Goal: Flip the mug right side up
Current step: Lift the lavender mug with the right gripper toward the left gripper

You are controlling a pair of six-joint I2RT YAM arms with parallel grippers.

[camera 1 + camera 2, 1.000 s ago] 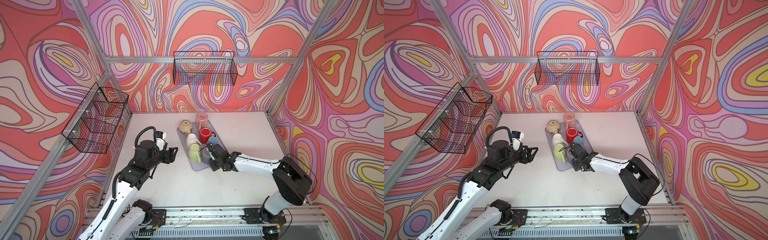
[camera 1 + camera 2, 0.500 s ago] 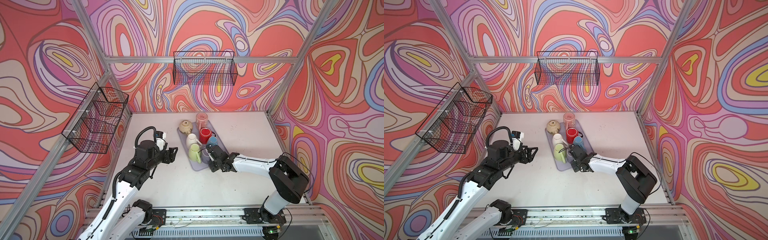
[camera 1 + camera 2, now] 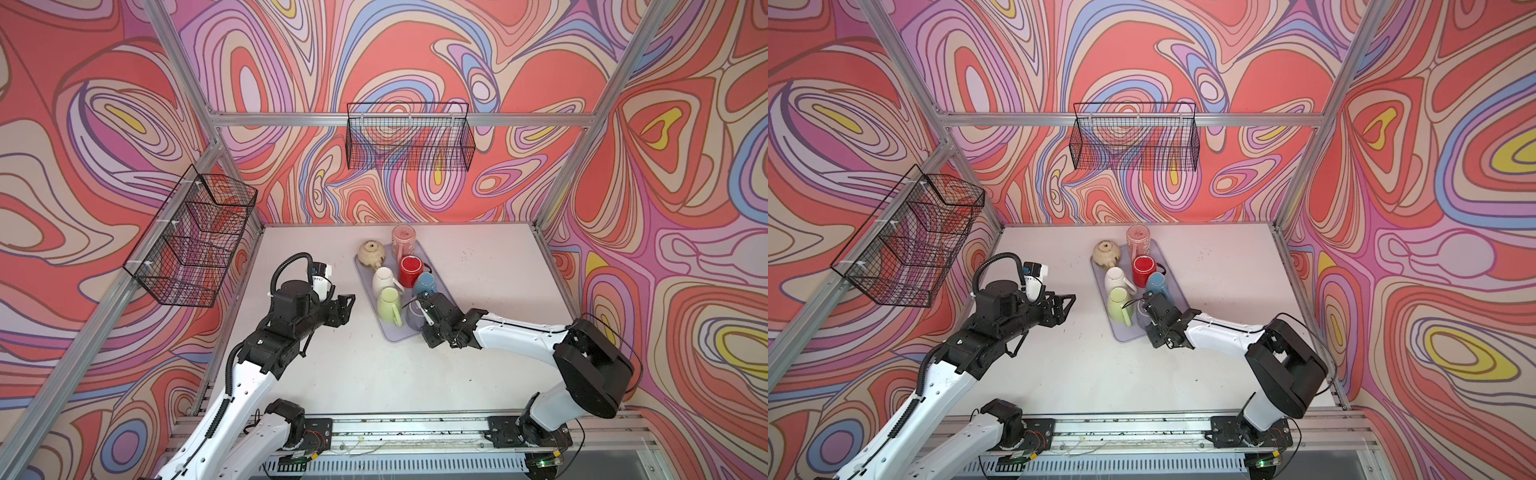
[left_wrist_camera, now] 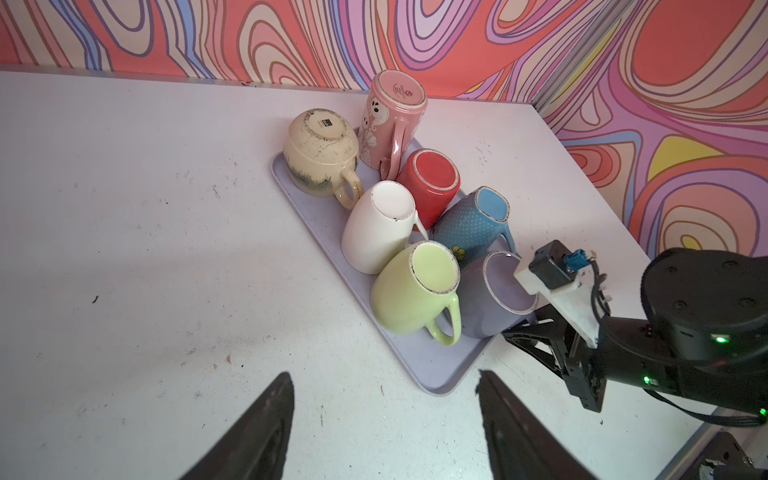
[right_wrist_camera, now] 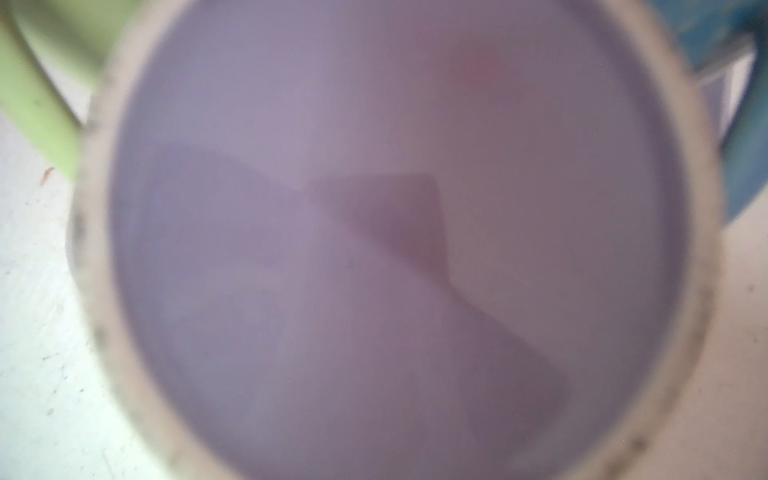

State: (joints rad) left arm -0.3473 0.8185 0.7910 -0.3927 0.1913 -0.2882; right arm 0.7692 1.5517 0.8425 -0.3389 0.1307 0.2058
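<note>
Your right pincer (image 4: 509,332) sits against the lower side of the purple mug (image 4: 482,309), on the side facing its own arm. Its black fingers (image 4: 536,332) run in to a point at the mug's wall. Their tips are hidden there, so you cannot tell whether they have closed on anything or only touch it. Your left pincer (image 4: 384,374) is wide open with nothing between its fingers, hanging over the bare table (image 4: 166,249) just beside the tray (image 4: 432,376).

Only the left wrist view shows you those right fingers meeting the mug. The right wrist view gives you just the mug's flat bottom (image 5: 374,249), blurred and filling the picture. The green mug's handle (image 5: 37,112) is at one edge and a strip of the blue mug (image 5: 744,124) at another; the fingers are out of its sight. In both top views the right pincer (image 3: 424,327) and its camera cover part of the mug (image 3: 1140,316).

The purple mug stands upside down on the tray's corner nearest the right arm, mouth down, bottom up, long axis about upright. The green mug (image 4: 411,291) is just beside it and the blue mug (image 4: 473,224) just behind. Its handle is hidden in every view.
</note>
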